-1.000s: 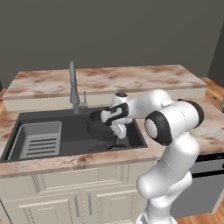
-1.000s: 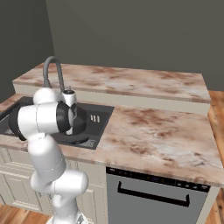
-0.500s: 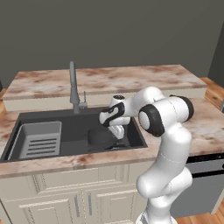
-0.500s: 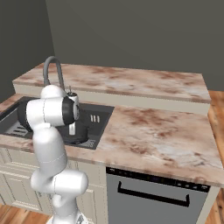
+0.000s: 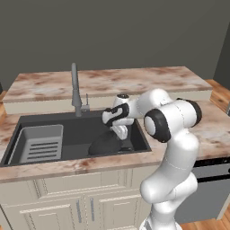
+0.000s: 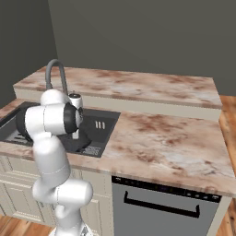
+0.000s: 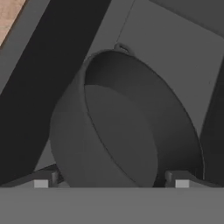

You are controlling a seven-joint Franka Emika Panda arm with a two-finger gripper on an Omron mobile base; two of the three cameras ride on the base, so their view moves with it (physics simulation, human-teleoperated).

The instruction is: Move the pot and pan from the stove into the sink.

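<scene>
The pot point(image 7: 127, 131), dark grey with a small loop handle at its far rim, lies tilted in the sink point(image 5: 67, 128), near the basin's right front. From the left base view the pot point(image 5: 104, 143) is a dark round shape on the sink floor. My gripper point(image 5: 120, 133) hangs just above its right side. The jaws are open, and both fingertips point(image 7: 41, 183) stand wide apart at the pot's near edge, gripping nothing. The pan and the stove are out of view.
A tall grey faucet point(image 5: 75, 92) rises behind the sink. A light grey ribbed rack point(image 5: 40, 143) fills the basin's left end. Marble counter point(image 6: 161, 138) runs to the right above a dishwasher front point(image 6: 161, 203), with a raised ledge point(image 5: 112, 78) behind.
The jaws have gone from shut to wide open, letting go of the pot, which now rests in the sink. The hand has stayed at about the same height.
</scene>
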